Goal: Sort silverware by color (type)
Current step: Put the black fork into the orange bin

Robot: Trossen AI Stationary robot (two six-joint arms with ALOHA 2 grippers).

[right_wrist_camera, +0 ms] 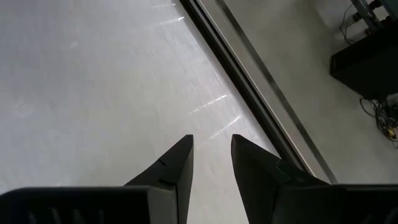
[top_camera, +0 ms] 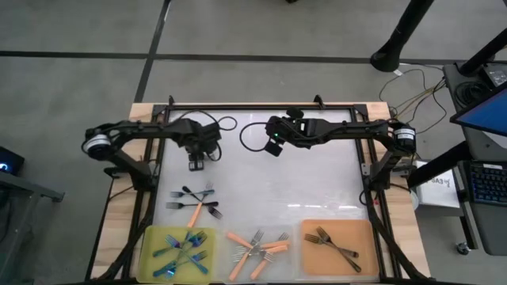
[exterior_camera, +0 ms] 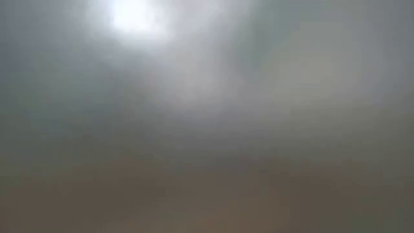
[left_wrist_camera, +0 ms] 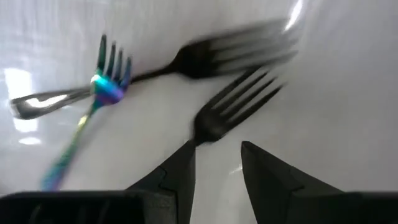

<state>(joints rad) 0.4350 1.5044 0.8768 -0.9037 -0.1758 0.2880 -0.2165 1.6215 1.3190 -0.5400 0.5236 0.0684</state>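
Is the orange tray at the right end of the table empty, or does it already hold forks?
It holds forks. In the high view, dark grey-black forks lie crossed inside the flat orange tray; about two, exact count unclear.

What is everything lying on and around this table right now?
White table top: one, inside a wooden frame.
Yellow-green tray: one, near-left corner, holding several blue-teal forks.
Clear tray: one, near middle, holding several orange-handled forks.
Orange tray: one, near-right corner, holding about two dark forks.
Loose forks: a small pile, mostly dark with one orange-handled, on the table top above the yellow-green tray.
Black cables: looped along the far side.
Low camera: shows only a blur.
Left hand: one, dark, fingers apart, empty, above the loose forks.
Right hand: one, dark, fingers apart, empty, over bare table top at the far middle.
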